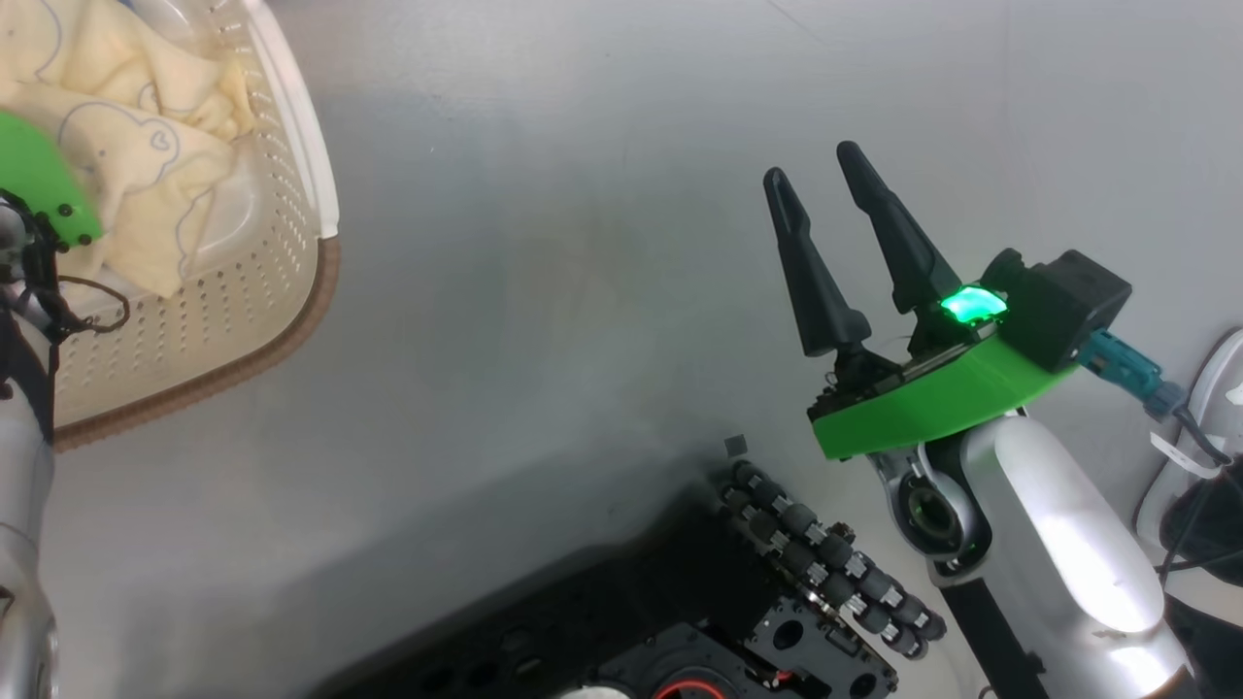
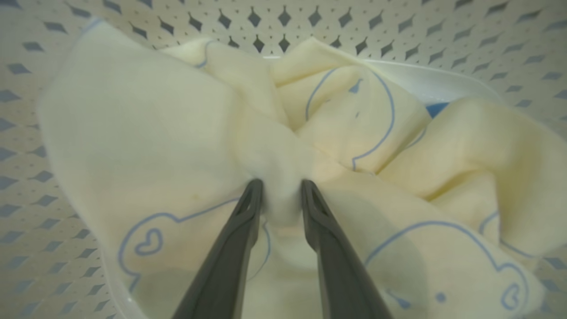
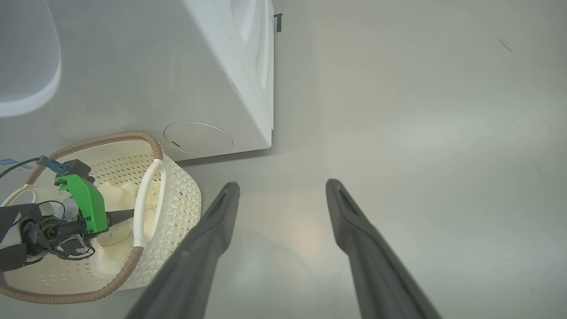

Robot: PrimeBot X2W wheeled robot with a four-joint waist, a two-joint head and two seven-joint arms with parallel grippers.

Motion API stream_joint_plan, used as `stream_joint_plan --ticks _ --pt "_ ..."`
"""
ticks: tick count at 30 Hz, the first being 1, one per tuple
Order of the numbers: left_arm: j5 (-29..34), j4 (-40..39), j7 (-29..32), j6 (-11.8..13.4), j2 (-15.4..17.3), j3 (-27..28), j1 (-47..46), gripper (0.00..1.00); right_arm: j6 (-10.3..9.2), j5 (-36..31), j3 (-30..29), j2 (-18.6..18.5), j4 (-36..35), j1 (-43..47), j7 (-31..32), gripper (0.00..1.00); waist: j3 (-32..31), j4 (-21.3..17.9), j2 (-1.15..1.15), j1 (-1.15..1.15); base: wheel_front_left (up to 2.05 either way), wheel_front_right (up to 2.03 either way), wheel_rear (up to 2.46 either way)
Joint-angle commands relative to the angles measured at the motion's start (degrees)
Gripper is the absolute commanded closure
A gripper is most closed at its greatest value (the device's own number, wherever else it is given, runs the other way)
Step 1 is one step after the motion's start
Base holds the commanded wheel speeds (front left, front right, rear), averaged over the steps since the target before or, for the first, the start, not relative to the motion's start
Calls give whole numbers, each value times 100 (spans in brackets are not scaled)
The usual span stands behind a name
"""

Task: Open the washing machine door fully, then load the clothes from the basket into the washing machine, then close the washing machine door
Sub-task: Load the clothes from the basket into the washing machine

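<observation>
**Head view:** small cream plastic basket with perforated sides and a brown rim [image 1: 306, 301] sits well off to the left of the right gripper [image 1: 812, 161]. Pale cream-yellow clothes with blue line-drawn bears [image 1: 146, 146] lie bunched inside it. Left arm's green wrist bracket [image 1: 39, 184] is over the pile, and the fingers below it are hidden from here. Right gripper hangs over bare grey floor [image 1: 544, 291], its two long dark fingers spread with nothing between them. Black robot base with roller wheels [image 1: 825, 563] lies behind that gripper.

**Left wrist view:** left gripper [image 2: 281, 186] is inside the basket, jaws nearly together, with a fold of the clothes pinched between the tips. Fabric bunches right at the fingertips and spreads out to both sides and ahead. Perforated basket wall is beyond the cloth, ahead of the fingers and on both flanks. A small blue patch shows ahead-right of the tips, mostly tucked under a fold.

**Right wrist view:** right gripper is wide open and empty, pointing at the floor. Basket is left of its fingers, near the left finger but apart from it. Big white washing machine [image 3: 221, 88] is ahead-left of the fingertips, just beyond the basket. It has a round cover panel [image 3: 198, 138] low on the face nearest the basket. The green bracket reaches down into the basket over the clothes.
</observation>
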Motion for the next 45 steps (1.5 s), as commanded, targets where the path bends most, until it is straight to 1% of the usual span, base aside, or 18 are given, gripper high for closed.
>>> stream_joint_plan --ticks 1,3,6,7,15,25,36,41,45 --pt "10 -15 -51 -22 116 35 64 56 -16 -31 38 -9 -142 383 -37 0 6 5 0 0 0 0 0" --pt "8 34 -92 -31 104 10 42 65 -16 -43 22 -9 -141 392 -37 0 12 15 0 0 0 0 0" --pt "0 95 -153 -50 100 -21 14 85 -16 -53 -1 -9 -141 398 -37 0 21 26 0 0 0 0 0" --pt "-5 110 -183 -59 100 -29 4 100 -16 -56 -5 -9 -138 394 -37 0 25 28 0 0 0 0 0" --pt "-99 192 -517 -61 123 -18 -17 100 -16 -27 11 -9 -115 259 -37 0 5 42 0 0 0 0 0" --pt "-291 207 -1079 -146 139 76 193 100 -16 66 143 -9 -56 -75 -37 0 -177 -8 0 0 0 0 0" --pt "-531 237 -1809 -401 -320 105 877 100 -16 -154 -163 -9 43 -25 -37 0 -951 455 0 0 0 0 0" --pt "-630 160 -2018 -521 -541 122 1251 100 -16 -267 -317 -9 87 116 -37 0 -1380 666 0 0 0 0 0" --pt "-682 -11 -2091 -561 -682 144 1590 100 -16 -345 -411 -24 119 255 -37 0 -1722 811 0 0 0 0 0"
